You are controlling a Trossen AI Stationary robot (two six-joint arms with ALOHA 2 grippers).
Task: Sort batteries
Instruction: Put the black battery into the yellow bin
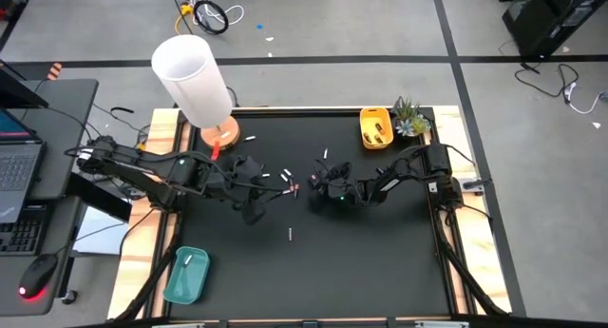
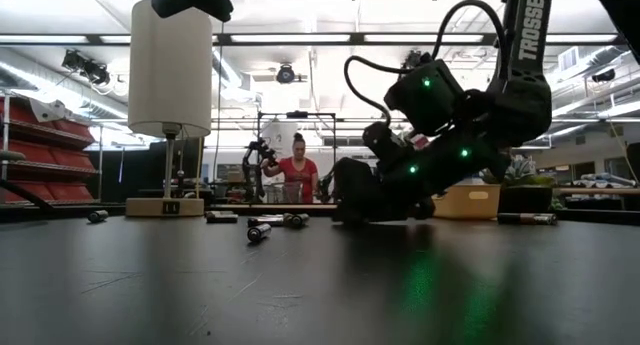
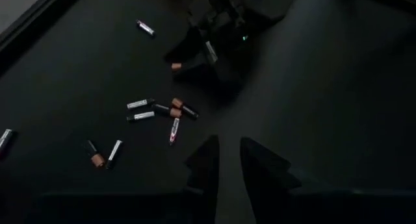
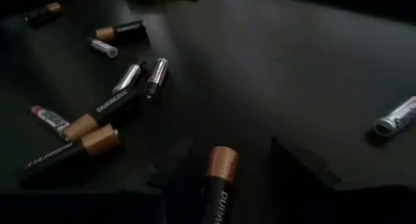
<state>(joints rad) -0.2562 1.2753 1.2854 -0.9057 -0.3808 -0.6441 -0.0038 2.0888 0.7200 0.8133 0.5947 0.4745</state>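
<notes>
Left of centre in the high view, the left pincer [image 1: 255, 212] hangs narrow and empty near the scattered batteries [image 1: 288, 178]. At centre, the right pincer [image 1: 318, 187] stands wide on the surface [image 1: 380, 261], straddling a copper-topped battery [image 4: 218, 178] it does not yet grip. The step looks like a pick; next the fingers should close. At lower left, the teal tray [image 1: 186, 276] holds one pale battery; at upper right, the yellow tray [image 1: 375, 127] holds dark ones.
</notes>
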